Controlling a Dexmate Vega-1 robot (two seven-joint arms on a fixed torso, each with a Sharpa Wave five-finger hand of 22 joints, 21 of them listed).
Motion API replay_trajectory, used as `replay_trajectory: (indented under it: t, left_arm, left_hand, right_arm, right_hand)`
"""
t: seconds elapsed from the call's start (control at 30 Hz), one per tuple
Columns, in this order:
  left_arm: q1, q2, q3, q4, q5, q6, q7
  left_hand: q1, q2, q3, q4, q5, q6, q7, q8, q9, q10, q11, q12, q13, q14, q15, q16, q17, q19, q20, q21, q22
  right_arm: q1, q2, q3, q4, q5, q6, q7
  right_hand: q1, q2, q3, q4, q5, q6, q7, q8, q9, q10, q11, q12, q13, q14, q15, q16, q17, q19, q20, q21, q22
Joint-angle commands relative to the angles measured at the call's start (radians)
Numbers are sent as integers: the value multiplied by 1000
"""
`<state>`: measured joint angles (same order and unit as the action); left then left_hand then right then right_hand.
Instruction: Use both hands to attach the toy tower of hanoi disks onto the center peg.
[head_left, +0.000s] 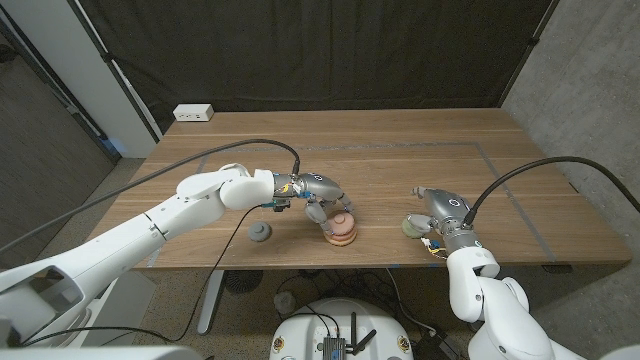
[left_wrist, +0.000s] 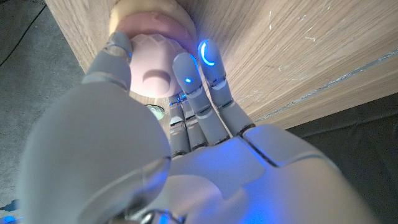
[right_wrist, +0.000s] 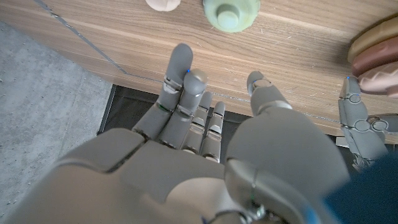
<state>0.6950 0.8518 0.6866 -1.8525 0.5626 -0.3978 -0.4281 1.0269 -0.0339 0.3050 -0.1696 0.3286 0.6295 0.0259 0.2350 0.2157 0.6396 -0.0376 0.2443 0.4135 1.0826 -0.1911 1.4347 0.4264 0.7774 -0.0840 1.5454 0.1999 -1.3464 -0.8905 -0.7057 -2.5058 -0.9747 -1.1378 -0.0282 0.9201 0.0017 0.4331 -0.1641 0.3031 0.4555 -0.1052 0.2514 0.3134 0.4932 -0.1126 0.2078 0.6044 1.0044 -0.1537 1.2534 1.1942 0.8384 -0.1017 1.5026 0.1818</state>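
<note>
The left hand (head_left: 322, 196) gripped the pink disk (left_wrist: 157, 65) atop the disk stack (head_left: 340, 230), apparently seating it, while the right hand (head_left: 440, 215) hovered open-fingered by the green disk (right_wrist: 231, 12).

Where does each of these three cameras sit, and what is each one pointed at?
Head view: on the robot's head, looking down over both arms at the table.
Left wrist view: on the left wrist, along the left hand, whose fingers touch the pink disk.
Right wrist view: on the right wrist, along the right hand toward the green disk.
Shared: head and right wrist views both show the green disk and the disk stack.
</note>
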Motion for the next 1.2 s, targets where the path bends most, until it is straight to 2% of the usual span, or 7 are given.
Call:
replay_trajectory:
  t: [0.03, 0.47, 0.73, 0.93, 1.0, 1.13, 1.2]
  left_arm:
    - [5, 5, -3, 0, 9, 13, 10]
    - [0, 2, 7, 5, 20, 13, 4]
    - [-9, 4, 9, -3, 37, 16, -2]
    - [-3, 8, 4, -16, 64, 31, 10]
    - [-4, 9, 3, -17, 68, 31, 11]
    - [-11, 10, 5, -16, 67, 27, 1]
    - [-15, 10, 6, -16, 63, 26, -8]
  left_hand:
    - [18, 23, 11, 7, 8, 39, -34, 5, 19, 112, -108, 3, 53, 1, -29, -2, 2, 6, -126, 4, 2]
    - [15, 18, 8, 9, 8, 23, -36, -6, 20, 97, -108, -10, 57, -2, -29, -3, 3, 2, -125, 3, 3]
    - [1, 9, 0, 13, 7, -15, -33, -23, 21, 57, -106, -28, 62, -9, -29, -6, 3, -4, -123, 1, 1]
    - [-17, -6, -11, 16, 5, -55, -44, -36, 22, 11, -121, -41, 71, -25, -29, -16, -4, -17, -123, -5, -1]
    - [-20, -8, -13, 16, 5, -71, -47, -40, 22, -7, -117, -45, 74, -29, -29, -17, -3, -20, -124, -5, -1]
    - [-40, -16, -23, 20, 4, -142, -36, -52, 21, -92, -105, -59, 86, -45, -29, -24, -3, -40, -123, -11, -1]
    - [-44, -17, -25, 20, 5, -166, -29, -54, 21, -119, -88, -61, 89, -50, -29, -26, -3, -46, -122, -12, -1]
  right_arm:
    - [2, -11, -3, -7, 12, -9, -13]
    - [18, -18, -14, -8, 22, -16, -12]
    - [29, -20, -21, -6, 31, -20, -15]
    - [34, -24, -25, -6, 37, -23, -19]
    - [38, -22, -29, -5, 37, -27, -20]
    - [44, -26, -34, -6, 40, -28, -19]
    - [47, -26, -37, -7, 39, -33, -18]
  right_hand:
    - [-5, 5, -1, 4, 8, 11, 3, -1, 3, 7, -1, -3, 5, 6, -65, 1, 3, -1, -111, 2, 3]
    - [-5, 5, -1, 4, 8, 12, 0, -2, 4, 8, 0, -3, 5, 10, -65, 5, 8, -1, -111, 2, 3]
    - [-4, 5, -1, 3, 9, 13, 1, -2, 4, 10, -1, -2, 6, 4, -65, -2, 1, -1, -111, 2, 3]
    - [-5, 5, -1, 3, 9, 15, 1, -1, 4, 10, 0, -2, 6, 10, -65, 3, 8, -1, -110, 2, 3]
    - [-5, 5, -1, 3, 9, 17, 0, -1, 4, 10, 0, -2, 7, 3, -65, -3, 1, -1, -111, 2, 3]
    - [-5, 4, -1, 3, 9, 18, 0, -1, 4, 10, -1, -2, 7, 7, -65, 1, 5, -1, -111, 2, 3]
    - [-5, 4, -2, 4, 9, 18, 1, -1, 4, 9, -2, -3, 7, 3, -65, -3, 1, -1, -111, 2, 3]
